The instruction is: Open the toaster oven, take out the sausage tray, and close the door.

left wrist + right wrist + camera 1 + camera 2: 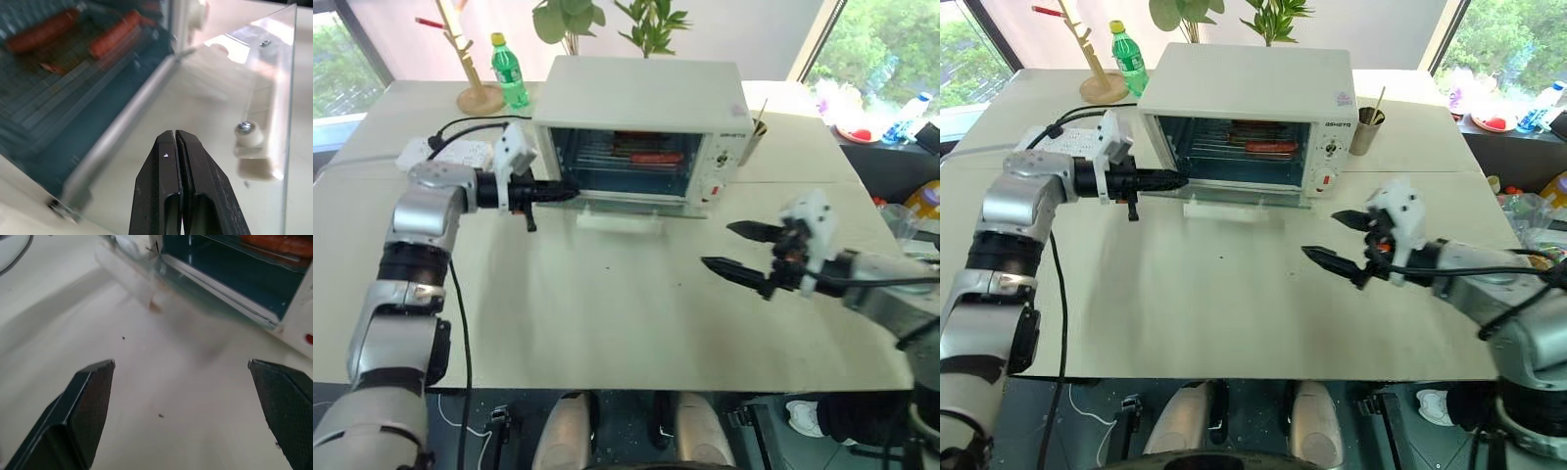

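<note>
Two grippers work above a pale counter [607,313]. The left gripper [1173,180] has its black fingers [168,196] pressed together with nothing between them; it points level toward the left corner of the toaster oven's mouth, its tips just over the partly lowered door [234,98]. The door, a glass pane in a white frame, is only partly folded down, still tilted up in front of the oven, and its wide white bar handle [617,221] sits at the outer edge, just beyond and to the right of the left gripper. Directly past the gripper tips stands the toaster oven [1249,88], a white box with its cavity open and knobs and a red light on its right panel [1330,157]. Inside the cavity, deeper than the left gripper reaches, the sausage tray [54,93] rests on its level with red sausages [115,33] lying on the ridged metal; it is well inside the oven, not touching either gripper.

The right gripper [742,249] hangs over the bare counter with its two fingers [90,396] spread wide and empty, well apart from the oven and to the right of the door handle. Beyond it, beside the oven's right wall, stands a cup with a stick [1366,127].

Behind the left gripper lie a white power strip [445,154] with a black cable, and farther back a green bottle [509,70] and a wooden stand [475,69].
</note>
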Controlling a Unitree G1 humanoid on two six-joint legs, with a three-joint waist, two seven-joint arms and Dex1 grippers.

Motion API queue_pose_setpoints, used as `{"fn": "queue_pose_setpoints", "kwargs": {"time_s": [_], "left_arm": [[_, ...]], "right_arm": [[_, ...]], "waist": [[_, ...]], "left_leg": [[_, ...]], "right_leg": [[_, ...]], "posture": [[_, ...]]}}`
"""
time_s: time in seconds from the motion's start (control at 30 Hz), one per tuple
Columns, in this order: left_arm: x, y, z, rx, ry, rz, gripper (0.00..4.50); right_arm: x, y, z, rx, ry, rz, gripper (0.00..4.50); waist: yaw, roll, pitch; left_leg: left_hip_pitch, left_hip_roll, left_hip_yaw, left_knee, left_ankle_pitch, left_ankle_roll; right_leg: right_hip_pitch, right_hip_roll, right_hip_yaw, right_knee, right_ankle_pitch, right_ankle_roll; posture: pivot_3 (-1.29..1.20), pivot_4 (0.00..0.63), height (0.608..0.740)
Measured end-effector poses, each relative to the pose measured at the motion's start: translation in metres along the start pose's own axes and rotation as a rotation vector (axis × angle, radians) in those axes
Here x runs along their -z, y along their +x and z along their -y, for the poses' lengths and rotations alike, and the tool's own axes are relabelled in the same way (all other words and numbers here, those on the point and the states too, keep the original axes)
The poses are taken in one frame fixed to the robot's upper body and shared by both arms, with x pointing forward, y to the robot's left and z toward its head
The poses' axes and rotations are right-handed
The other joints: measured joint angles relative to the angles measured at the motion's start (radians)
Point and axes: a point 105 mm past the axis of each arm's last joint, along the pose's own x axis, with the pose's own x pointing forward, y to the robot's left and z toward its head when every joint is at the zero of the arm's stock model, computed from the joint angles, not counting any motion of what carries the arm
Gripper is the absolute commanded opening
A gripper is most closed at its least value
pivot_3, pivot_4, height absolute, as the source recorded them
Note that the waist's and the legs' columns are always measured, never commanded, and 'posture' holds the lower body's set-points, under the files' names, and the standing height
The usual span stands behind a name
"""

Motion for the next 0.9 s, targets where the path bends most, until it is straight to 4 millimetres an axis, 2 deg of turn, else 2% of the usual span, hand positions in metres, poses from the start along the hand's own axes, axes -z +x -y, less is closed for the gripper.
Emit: {"fn": "queue_pose_setpoints", "kwargs": {"time_s": [0.17,0.27,0.43,0.5,0.6,0.8,0.83,0.9], "left_arm": [[0.015,-0.001,0.013,0.010,-0.010,-0.022,0.06],[0.029,0.003,0.015,-0.008,-0.019,-0.049,0.06],[0.048,0.024,0.019,-0.008,0.039,-0.114,0.06],[0.051,0.026,0.017,-0.026,0.068,-0.119,0.06],[0.051,0.026,0.013,-0.051,0.091,-0.119,0.92],[0.051,0.019,0.010,-0.061,0.029,-0.118,4.06],[0.051,0.016,0.010,-0.061,0.016,-0.123,4.47],[0.045,0.010,0.012,-0.062,-0.007,-0.101,4.47]], "right_arm": [[-0.018,-0.014,0.012,0.051,-0.006,0.024,4.50],[-0.017,-0.014,0.016,0.069,0.007,0.023,4.50],[-0.013,-0.010,0.016,0.075,0.010,0.009,4.50],[-0.012,-0.007,0.015,0.076,0.011,0.002,4.50],[-0.011,-0.006,0.016,0.084,0.011,0.005,4.50],[-0.012,0.001,0.015,0.073,-0.007,0.007,4.50],[-0.014,0.003,0.014,0.071,-0.016,0.010,4.50],[-0.017,0.008,0.014,0.066,-0.030,0.021,4.50]], "waist": [[0.005,-0.001,0.000],[0.008,-0.001,0.000],[0.007,-0.001,0.000],[0.004,-0.001,-0.001],[0.005,-0.001,-0.001],[0.004,-0.001,-0.001],[0.003,-0.001,-0.001],[0.003,-0.001,-0.001]], "left_leg": [[0.000,0.000,0.000,0.000,0.000,0.000],[-0.001,0.000,0.000,0.000,0.000,0.000],[-0.001,-0.001,0.001,0.000,0.000,0.000],[0.000,0.000,0.001,0.000,0.000,0.000],[0.000,0.000,0.001,0.000,0.000,0.000],[0.000,0.000,0.001,0.001,0.000,0.000],[0.000,0.000,0.001,0.000,0.000,0.000],[0.000,0.000,0.001,0.001,0.000,0.000]], "right_leg": [[0.000,0.000,0.001,0.000,0.000,0.000],[0.000,0.000,0.001,-0.001,0.000,0.000],[0.000,-0.001,0.001,-0.001,0.000,0.000],[0.000,0.000,0.001,-0.001,0.000,0.000],[0.000,0.000,0.001,0.000,0.000,0.000],[0.000,0.000,0.001,0.000,0.000,0.000],[0.000,0.000,0.001,0.000,0.000,0.000],[0.000,0.000,0.001,-0.001,0.000,0.000]], "posture": [[0.00,0.150,0.717],[0.00,0.150,0.717],[0.00,0.150,0.717],[0.00,0.150,0.717],[0.00,0.150,0.717],[0.00,0.150,0.717],[0.00,0.150,0.717],[0.00,0.150,0.717]]}}
